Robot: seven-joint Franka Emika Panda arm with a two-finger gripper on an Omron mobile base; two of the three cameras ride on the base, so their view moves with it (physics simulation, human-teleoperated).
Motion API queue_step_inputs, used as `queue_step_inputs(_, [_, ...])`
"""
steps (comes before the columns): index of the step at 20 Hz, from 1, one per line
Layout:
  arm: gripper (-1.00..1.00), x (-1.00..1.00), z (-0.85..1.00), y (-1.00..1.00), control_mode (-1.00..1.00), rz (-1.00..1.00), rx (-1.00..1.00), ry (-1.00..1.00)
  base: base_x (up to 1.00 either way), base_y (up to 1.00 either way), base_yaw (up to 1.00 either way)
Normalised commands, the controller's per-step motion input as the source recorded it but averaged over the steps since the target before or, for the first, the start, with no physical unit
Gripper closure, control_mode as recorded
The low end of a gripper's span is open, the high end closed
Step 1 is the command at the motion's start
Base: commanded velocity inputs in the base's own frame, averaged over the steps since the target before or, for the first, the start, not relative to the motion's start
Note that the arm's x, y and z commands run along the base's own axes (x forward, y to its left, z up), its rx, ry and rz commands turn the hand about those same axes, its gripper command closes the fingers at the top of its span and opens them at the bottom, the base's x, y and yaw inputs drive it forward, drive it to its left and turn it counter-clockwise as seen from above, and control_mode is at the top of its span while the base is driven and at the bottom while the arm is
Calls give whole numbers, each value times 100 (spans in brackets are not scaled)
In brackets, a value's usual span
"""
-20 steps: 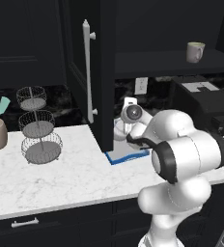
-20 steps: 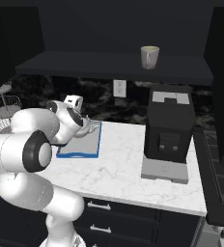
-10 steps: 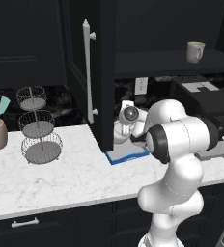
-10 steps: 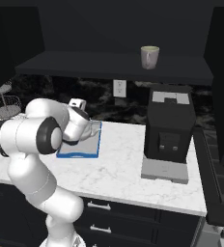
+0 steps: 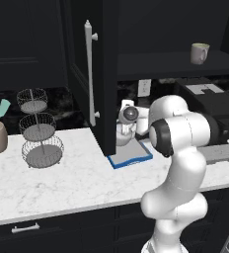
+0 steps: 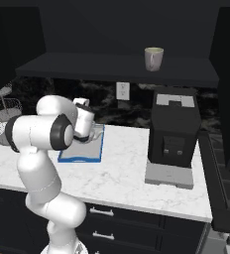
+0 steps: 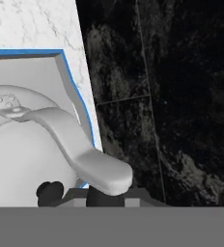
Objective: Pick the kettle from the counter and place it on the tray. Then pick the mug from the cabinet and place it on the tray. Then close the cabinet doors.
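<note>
Kettle [image 7: 22, 159] over the tray [image 7: 70, 87], clamped by its handle in the gripper [image 7: 73, 190]; risks tipping or sliding past the blue rim toward the backsplash if let go tilted or off-centre.

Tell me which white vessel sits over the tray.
The kettle, held over the blue-rimmed tray. The mug stands up on the cabinet shelf.
</note>
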Motion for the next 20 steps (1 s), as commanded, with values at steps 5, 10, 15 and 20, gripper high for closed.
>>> queue_step_inputs(5, [-100,9,-29,1,-100,0,0,0,0,0,0])
queue_step_inputs(10, [-100,0,-30,0,-100,0,0,-1,0,0,0])
queue_step_inputs(15, [-100,0,0,5,-100,0,0,-12,0,0,0])
queue_step_inputs(20, [-100,-21,1,15,-100,0,0,-12,0,0,0])
